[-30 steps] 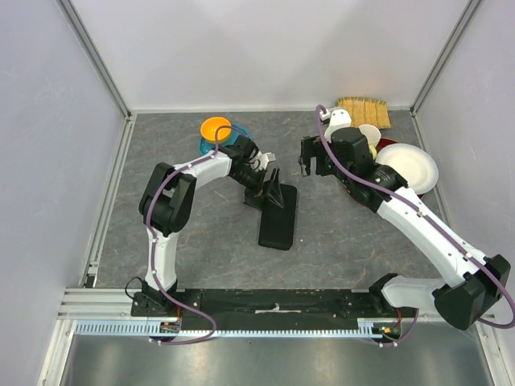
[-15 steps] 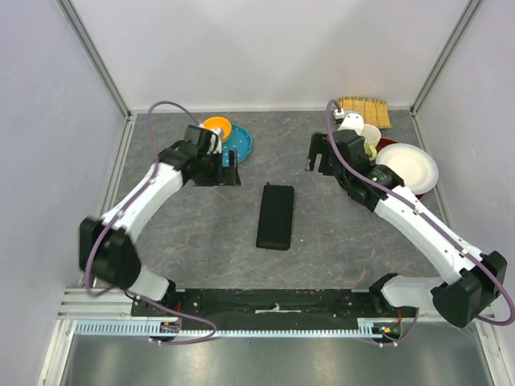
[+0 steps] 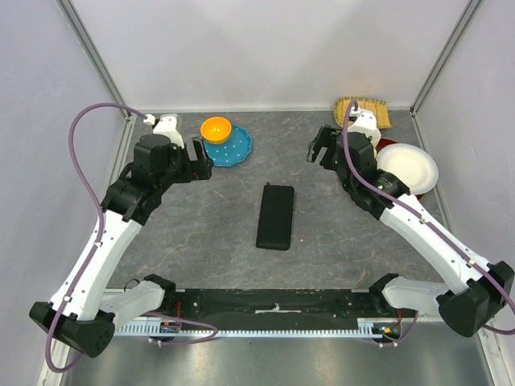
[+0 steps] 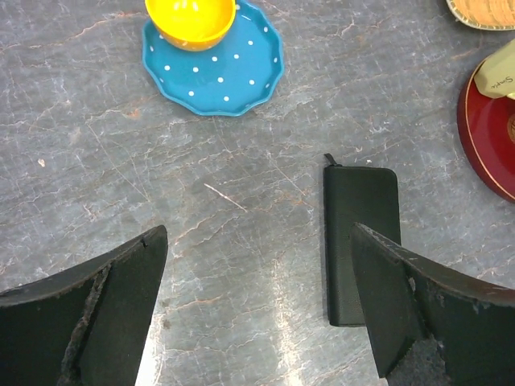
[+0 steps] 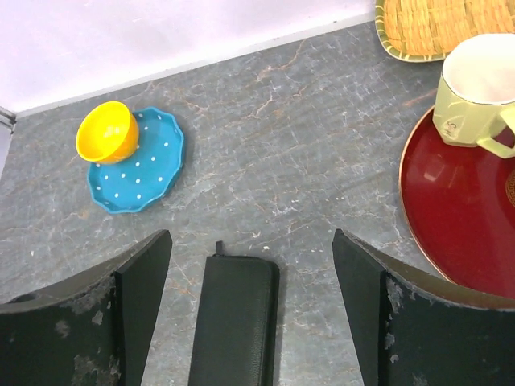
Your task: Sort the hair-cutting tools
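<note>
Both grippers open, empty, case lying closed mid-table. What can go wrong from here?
1. No scissors or combs show; if inside the closed case, its zip pull is tiny and it lies flat: a grip may slip.
2. The right gripper hangs near the mug on the red plate; a swing might tip it.
3. The left gripper is close to the yellow bowl on the blue plate: same hazard.

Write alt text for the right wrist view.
Open right gripper above a grey table; a black case lies on it, framed between the fingers. Left, a yellow bowl on a blue dotted plate; right, a pale mug on a red plate, near a woven mat.
</note>
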Tool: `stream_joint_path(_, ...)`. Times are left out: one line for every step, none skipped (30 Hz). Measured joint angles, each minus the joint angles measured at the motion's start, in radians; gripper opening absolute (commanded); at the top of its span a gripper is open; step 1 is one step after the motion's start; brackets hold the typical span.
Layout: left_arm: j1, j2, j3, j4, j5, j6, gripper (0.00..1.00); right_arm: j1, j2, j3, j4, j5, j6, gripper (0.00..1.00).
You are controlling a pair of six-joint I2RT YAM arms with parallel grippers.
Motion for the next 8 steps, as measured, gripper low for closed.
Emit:
stream_joint_path(0.0, -0.002, 0.001, -0.001, 0.001, 0.0, 1.0, 0.0, 0.0, 0.0, 0.009, -0.002, 0.0, 0.88)
stream_joint_path(0.0, -0.003, 0.002, -0.003, 0.001, 0.0, 1.0, 0.0, 0.001, 0.0, 0.016, -0.003, 0.0, 0.88)
stream_joint_path(0.0, -0.005, 0.003, -0.006, 0.002, 0.0, 1.0, 0.0, 0.001, 0.0, 0.024, -0.007, 0.0, 0.89)
stream_joint_path(0.0, -0.005, 0.006, -0.011, 0.002, 0.0, 1.0, 0.0, 0.001, 0.0, 0.032, -0.011, 0.0, 0.89)
stream_joint_path(0.0, -0.005, 0.01, -0.014, 0.003, 0.0, 1.0, 0.0, 0.001, 0.0, 0.04, -0.018, -0.001, 0.88)
stream_joint_path(0.0, -0.005, 0.014, -0.015, 0.003, 0.0, 1.0, 0.0, 0.001, 0.0, 0.047, -0.026, -0.001, 0.89)
stream_joint_path(0.0, -0.005, 0.018, -0.016, 0.003, 0.001, 1.0, 0.0, 0.001, 0.0, 0.055, -0.032, -0.001, 0.89)
stream_joint_path(0.0, -0.005, 0.023, -0.018, 0.003, 0.001, 1.0, 0.0, 0.001, 0.0, 0.059, -0.036, -0.001, 0.88)
